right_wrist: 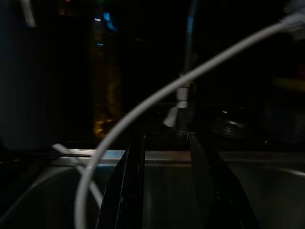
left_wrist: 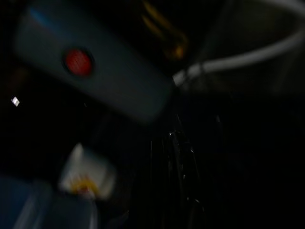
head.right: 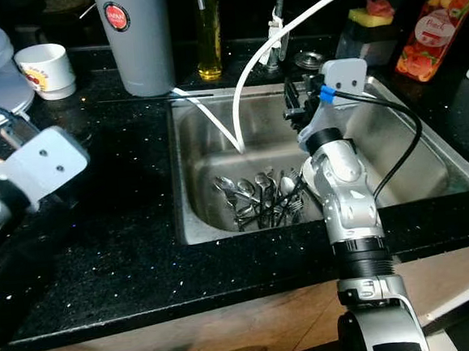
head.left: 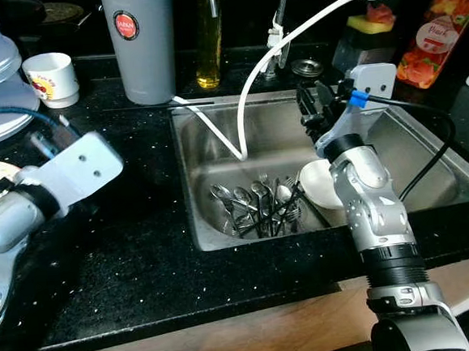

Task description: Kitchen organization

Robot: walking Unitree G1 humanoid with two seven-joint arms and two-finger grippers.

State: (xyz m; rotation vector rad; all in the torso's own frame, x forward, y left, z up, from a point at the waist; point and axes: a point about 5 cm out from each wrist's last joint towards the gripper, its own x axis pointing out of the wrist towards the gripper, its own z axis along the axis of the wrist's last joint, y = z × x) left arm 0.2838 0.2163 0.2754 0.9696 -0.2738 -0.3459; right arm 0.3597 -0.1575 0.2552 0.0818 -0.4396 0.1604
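Right pincer (head.left: 314, 108) poised over the sink (head.left: 195, 187), fingers apart and empty.
Reaching for the cutlery (head.left: 257, 206) risks snagging the white hose (head.left: 248, 85); left pincer's state cannot be told.

The tabletop (head.left: 143, 256) is glossy black, flecked with tiny white specks, above a pale wood front. The sink (head.left: 213, 218) is brushed silver steel, holding silver forks and spoons (head.left: 257, 206) and a white bowl (head.left: 321, 186). A white hose (head.left: 248, 85) curves into it. At the far edge stand a grey tumbler (head.left: 140, 45) with a round red label, a bottle of golden-yellow liquid (head.left: 208, 47), a white cup (head.left: 51, 78) printed in red and yellow, and on the right an orange-red bottle (head.left: 431, 42) with a pink label. The right arm (head.left: 375, 205) is silver, with a black cable and a blue clip.
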